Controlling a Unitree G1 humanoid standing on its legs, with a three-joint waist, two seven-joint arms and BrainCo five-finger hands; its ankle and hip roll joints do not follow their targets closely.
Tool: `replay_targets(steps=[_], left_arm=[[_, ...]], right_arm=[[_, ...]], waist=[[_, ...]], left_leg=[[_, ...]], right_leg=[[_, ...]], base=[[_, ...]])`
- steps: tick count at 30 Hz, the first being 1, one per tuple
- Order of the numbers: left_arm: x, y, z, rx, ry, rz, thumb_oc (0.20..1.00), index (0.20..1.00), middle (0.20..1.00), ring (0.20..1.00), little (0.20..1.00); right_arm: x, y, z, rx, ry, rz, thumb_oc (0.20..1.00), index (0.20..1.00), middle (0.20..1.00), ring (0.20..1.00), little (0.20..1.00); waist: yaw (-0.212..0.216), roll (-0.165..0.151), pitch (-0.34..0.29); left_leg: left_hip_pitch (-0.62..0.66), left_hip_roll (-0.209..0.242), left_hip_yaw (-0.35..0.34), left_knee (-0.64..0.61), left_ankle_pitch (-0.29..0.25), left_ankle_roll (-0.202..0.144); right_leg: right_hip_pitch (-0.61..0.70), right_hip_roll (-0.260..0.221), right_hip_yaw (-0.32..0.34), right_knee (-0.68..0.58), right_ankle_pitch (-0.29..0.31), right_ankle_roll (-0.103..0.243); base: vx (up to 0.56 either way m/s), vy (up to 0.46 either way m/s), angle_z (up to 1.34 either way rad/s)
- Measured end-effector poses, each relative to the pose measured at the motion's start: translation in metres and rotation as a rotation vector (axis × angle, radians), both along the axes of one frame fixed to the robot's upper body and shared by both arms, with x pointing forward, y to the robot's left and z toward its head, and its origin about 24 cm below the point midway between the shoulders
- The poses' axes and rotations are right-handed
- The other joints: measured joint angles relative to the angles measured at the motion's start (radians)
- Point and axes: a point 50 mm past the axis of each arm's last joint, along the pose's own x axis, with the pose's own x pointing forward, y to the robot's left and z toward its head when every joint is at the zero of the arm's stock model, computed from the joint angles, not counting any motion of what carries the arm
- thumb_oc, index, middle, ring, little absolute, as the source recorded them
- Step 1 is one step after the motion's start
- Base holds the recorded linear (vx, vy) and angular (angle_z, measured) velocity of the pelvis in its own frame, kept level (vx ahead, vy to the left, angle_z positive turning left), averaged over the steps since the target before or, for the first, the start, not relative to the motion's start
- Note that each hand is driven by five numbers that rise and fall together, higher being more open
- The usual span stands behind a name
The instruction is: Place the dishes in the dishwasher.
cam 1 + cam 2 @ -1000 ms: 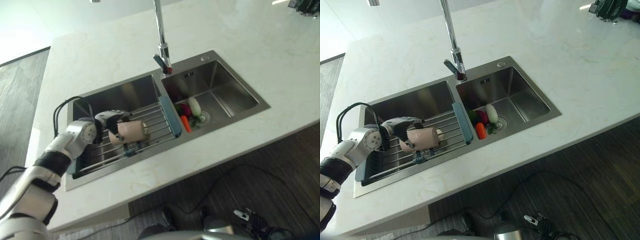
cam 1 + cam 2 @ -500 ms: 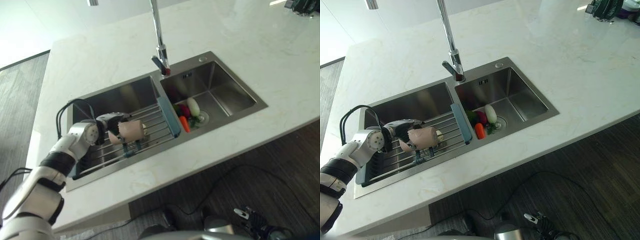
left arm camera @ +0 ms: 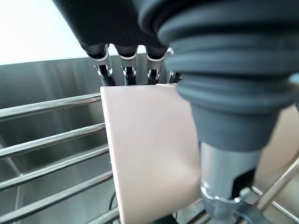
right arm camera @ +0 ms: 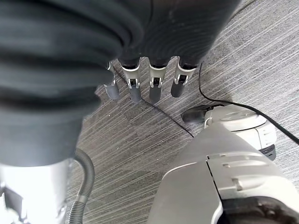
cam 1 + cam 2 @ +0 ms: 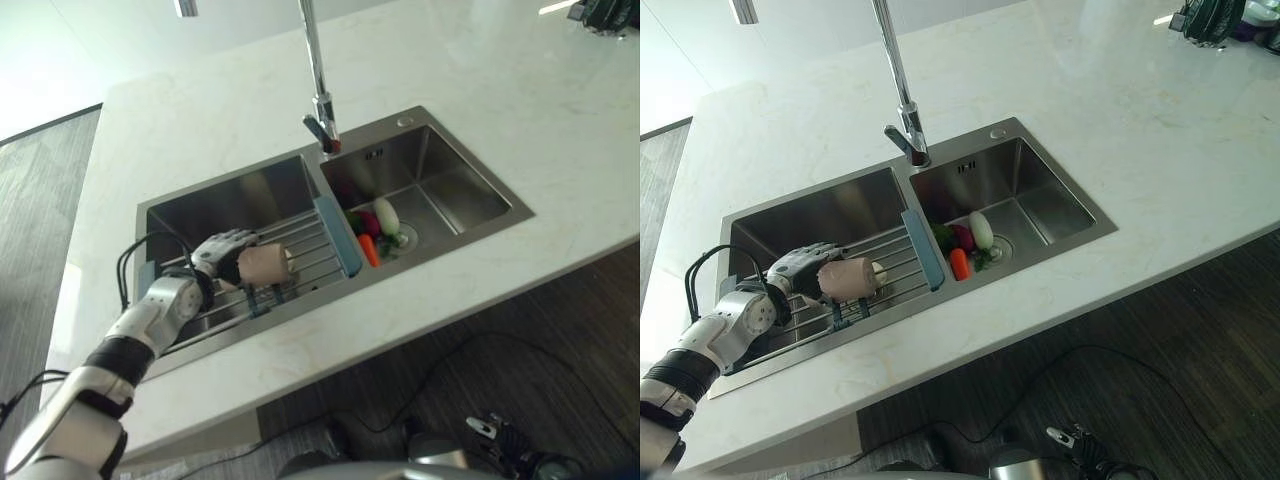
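Observation:
A beige-pink cup lies on its side on the wire drying rack that spans the left sink basin. My left hand is at the cup's left end. In the left wrist view its fingers are straight at the far edge of the cup and the thumb is at its near side, so the hand is open. My right hand hangs over the wood floor with relaxed fingers, holding nothing.
The rack has blue end pieces. The right basin holds a carrot, a white vegetable and other produce by the drain. A tall faucet stands behind the divider. Pale stone countertop surrounds the sink.
My left forearm has swung nearer the counter's front edge while the hand stays at the cup. The cup rests at about the same spot on the rack.

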Motion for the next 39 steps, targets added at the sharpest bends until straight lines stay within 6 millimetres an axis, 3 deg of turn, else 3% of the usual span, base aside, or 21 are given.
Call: replay_targets(steps=[33,35,36,39], left_arm=[[-0.011,-0.009,-0.044,0.006,-0.124,0.099,1.000,1.000,1.000,1.000,1.000],[-0.011,-0.009,-0.044,0.028,-0.123,0.090,0.360,0.360,0.360,0.360,0.360],[-0.011,-0.010,-0.045,0.036,-0.123,0.085,0.200,0.200,0.200,0.200,0.200],[-0.012,-0.012,-0.046,0.044,-0.121,0.075,0.200,0.200,0.200,0.200,0.200]], right_arm=[[-0.001,0.008,-0.003,0.016,0.002,-0.006,1.000,1.000,1.000,1.000,1.000],[0.000,0.008,-0.003,0.017,0.002,-0.006,1.000,1.000,1.000,1.000,1.000],[-0.001,0.008,-0.003,0.017,0.002,-0.006,1.000,1.000,1.000,1.000,1.000],[0.000,0.008,-0.003,0.017,0.002,-0.005,1.000,1.000,1.000,1.000,1.000]], waist=[[-0.001,0.000,-0.041],[-0.001,0.002,-0.042],[0.000,0.004,-0.043],[0.001,0.017,-0.056]], left_leg=[[0.000,0.002,0.001,0.000,0.000,0.000],[0.000,0.002,0.000,0.000,0.000,0.000],[0.000,0.002,0.000,0.000,0.000,0.000],[0.000,0.002,0.000,-0.003,0.000,0.000]], right_leg=[[-0.001,0.001,0.000,0.000,0.000,0.000],[-0.001,0.001,0.000,0.000,0.000,0.000],[-0.001,0.001,0.000,0.000,0.000,0.000],[-0.001,0.001,-0.001,0.001,0.000,0.000]], base=[[0.00,0.000,0.00],[0.00,0.000,0.00],[0.00,0.000,0.00],[0.00,0.000,0.00]])
